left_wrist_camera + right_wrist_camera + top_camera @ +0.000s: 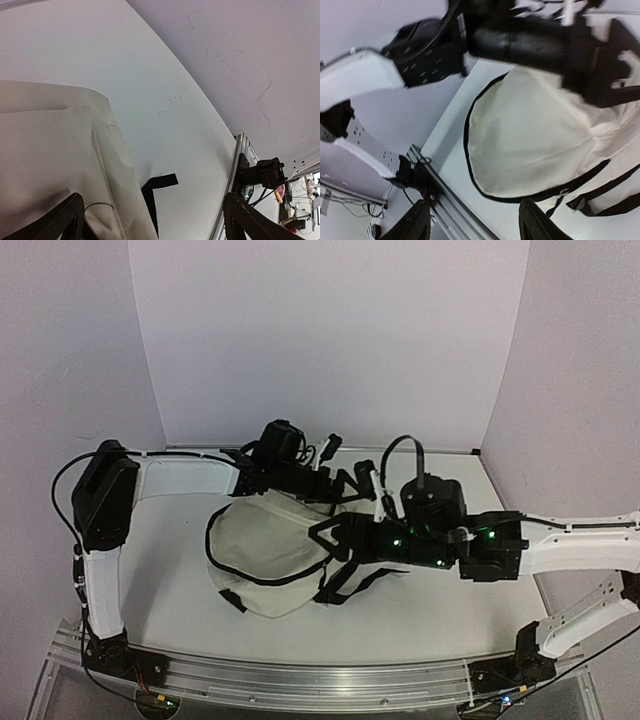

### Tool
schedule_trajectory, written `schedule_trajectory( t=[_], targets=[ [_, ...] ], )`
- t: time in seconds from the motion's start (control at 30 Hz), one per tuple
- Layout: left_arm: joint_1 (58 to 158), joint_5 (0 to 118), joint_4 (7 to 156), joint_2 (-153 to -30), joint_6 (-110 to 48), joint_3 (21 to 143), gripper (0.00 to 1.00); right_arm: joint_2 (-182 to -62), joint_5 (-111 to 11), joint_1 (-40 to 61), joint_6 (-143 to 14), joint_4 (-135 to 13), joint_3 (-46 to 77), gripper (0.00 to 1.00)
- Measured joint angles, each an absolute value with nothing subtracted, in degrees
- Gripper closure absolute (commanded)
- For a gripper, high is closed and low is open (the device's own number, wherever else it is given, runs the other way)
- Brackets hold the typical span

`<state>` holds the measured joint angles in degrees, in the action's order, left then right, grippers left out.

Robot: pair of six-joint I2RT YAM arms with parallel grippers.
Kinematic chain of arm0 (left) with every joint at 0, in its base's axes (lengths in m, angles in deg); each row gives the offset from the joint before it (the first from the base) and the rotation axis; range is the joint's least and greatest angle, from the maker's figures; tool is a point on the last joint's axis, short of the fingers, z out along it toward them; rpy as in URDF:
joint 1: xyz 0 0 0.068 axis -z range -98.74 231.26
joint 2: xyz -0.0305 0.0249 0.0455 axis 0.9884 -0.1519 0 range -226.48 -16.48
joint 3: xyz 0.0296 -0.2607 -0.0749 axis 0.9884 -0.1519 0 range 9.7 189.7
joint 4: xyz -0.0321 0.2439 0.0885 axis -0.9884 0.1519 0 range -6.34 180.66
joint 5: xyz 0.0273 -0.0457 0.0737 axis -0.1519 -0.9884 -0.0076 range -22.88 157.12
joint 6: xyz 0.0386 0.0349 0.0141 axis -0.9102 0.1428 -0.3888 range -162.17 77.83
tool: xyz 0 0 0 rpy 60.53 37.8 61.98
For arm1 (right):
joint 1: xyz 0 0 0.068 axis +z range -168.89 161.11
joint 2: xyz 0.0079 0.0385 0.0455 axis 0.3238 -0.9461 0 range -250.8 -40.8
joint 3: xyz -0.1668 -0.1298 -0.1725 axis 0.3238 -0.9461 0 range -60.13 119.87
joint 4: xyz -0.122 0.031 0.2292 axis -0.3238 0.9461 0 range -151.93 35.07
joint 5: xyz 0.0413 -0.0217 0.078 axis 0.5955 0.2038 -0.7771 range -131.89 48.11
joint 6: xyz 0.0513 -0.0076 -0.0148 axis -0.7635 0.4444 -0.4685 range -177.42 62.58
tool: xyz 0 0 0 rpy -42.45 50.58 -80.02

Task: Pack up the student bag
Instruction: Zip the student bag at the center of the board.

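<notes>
The student bag (265, 550) laid flat, nothing grasped.
On the worktop (170, 590), the bag is seen directly beneath the left claw (152, 212), spread wide over its cream fabric, and just ahead of the right claw (472, 220), parted and empty; the left is judged nearer.

Your left arm (100, 580) wears white shells between black joint housings, a thin black cable (57, 485) looping off its shoulder. Your right arm (580, 540) matches, with small green lights (397, 540) at the wrist. Your left gripper (152, 200) has black, tapering fingers (240, 215).
</notes>
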<state>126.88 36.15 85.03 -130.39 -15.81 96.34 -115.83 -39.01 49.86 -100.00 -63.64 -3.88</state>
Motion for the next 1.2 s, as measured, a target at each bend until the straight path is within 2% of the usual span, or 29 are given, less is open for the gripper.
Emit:
schedule_trajectory(
  t=[0.13, 0.27, 0.37, 0.43, 0.63, 0.83, 0.9, 0.97, 1.07, 1.2],
  targets=[
    [124.9, 42.8, 90.4, -121.8, -16.6, 93.2, 0.0, -113.1, -38.6, 40.8, -100.8, -63.8, -5.5, 0.26],
    [124.2, 50.5, 95.1, -114.0, -14.4, 89.3, 0.0, -117.0, -40.5, 31.3, -100.7, -62.8, -6.5, 0.11],
    [124.0, 55.4, 98.4, -108.9, -10.6, 84.1, 0.0, -123.4, -43.0, 25.7, -99.6, -62.0, -6.4, 0.09],
    [123.8, 57.5, 99.2, -106.8, -7.7, 80.3, 0.0, -128.1, -44.8, 22.8, -98.7, -61.1, -5.8, 0.1],
    [123.1, 59.4, 99.7, -104.2, -0.8, 70.7, 0.0, -139.4, -49.2, 17.2, -94.4, -59.9, 0.5, 0.35],
    [120.4, 57.1, 93.9, -105.4, 0.1, 69.9, 0.0, -142.0, -54.0, 14.2, -92.6, -62.2, 3.1, 0.57],
    [118.7, 55.7, 90.3, -106.7, 0.0, 69.3, 0.0, -142.5, -55.1, 13.9, -92.6, -62.6, 3.1, 0.61],
    [116.9, 53.7, 87.0, -108.9, -0.2, 69.1, 0.0, -142.9, -56.2, 13.8, -92.9, -63.7, 2.7, 0.7],
    [115.2, 50.5, 83.9, -112.7, -2.2, 71.0, 0.0, -142.9, -57.6, 13.9, -93.9, -65.7, 1.1, 0.87],
    [114.3, 47.4, 83.4, -121.1, -7.6, 80.5, 0.0, -142.4, -58.3, 13.9, -95.0, -67.1, -2.3, 0.97]
  ],
)
